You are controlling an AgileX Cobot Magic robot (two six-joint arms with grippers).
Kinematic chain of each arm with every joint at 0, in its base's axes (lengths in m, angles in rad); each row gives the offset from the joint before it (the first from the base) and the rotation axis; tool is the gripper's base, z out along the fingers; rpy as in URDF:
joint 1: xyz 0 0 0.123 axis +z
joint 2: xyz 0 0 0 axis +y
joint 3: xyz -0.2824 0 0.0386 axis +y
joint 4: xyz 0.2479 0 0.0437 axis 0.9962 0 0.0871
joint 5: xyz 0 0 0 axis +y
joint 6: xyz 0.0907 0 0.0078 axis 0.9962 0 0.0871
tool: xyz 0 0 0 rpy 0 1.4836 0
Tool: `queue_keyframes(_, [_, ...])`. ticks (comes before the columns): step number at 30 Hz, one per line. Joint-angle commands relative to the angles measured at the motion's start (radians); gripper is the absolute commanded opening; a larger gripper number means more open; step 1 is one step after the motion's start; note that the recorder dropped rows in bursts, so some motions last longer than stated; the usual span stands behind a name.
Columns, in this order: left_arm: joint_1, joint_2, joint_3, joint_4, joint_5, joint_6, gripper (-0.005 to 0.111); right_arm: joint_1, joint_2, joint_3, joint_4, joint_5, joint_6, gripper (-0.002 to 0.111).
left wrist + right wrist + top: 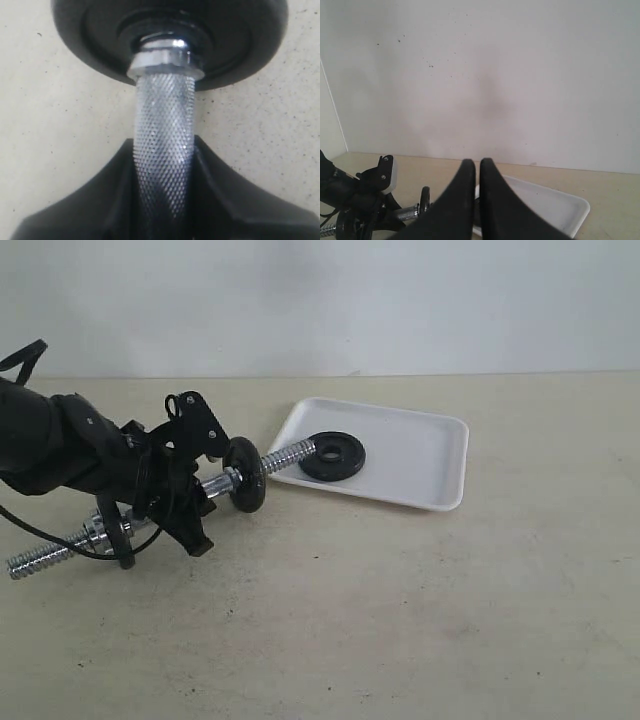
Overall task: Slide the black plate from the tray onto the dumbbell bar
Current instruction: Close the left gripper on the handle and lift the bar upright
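Exterior view shows me the black plate (345,462) lying flat in the tray (420,455), toward the tray's 9 o'clock side, so the main job is not yet done. The dumbbell bar (285,455) runs from about 8 o'clock up toward 2 o'clock. Its threaded tip reaches the plate's rim, though I cannot tell whether it touches. Two other black discs (245,478) already sit on the bar, one either side of my grip.

On the left wrist view my left fingers (90,200) are closed on the knurled middle of the bar, one each side, near the collar nut (165,60). My right fingers (465,200) are pressed together on nothing, raised above the bench (400,620) and out of the exterior picture.

As I judge it, I have the bar in hand and aimed. What is left is to get the plate's centre hole onto the threaded end and slide it along toward the nearer disc.
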Motion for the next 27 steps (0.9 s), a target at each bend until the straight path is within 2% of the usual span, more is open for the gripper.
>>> queue_keyframes(1, [-0.004, -0.009, -0.009, -0.06, 0.038, -0.012, 0.004, 0.002, 0.003, -0.006, 0.0, 0.006, 0.001, 0.001])
queue_keyframes(5, [-0.002, -0.049, -0.034, -0.107, 0.088, -0.012, 0.004, 0.002, 0.003, -0.006, 0.0, 0.006, 0.001, 0.001])
queue_keyframes(15, [-0.002, -0.142, -0.056, -0.117, 0.157, -0.045, 0.004, 0.002, 0.003, -0.006, 0.0, 0.01, 0.001, 0.001])
queue_keyframes(27, [-0.002, -0.152, -0.056, -0.117, 0.228, -0.128, 0.004, 0.002, 0.003, -0.004, -0.051, 0.004, 0.038, 0.001])
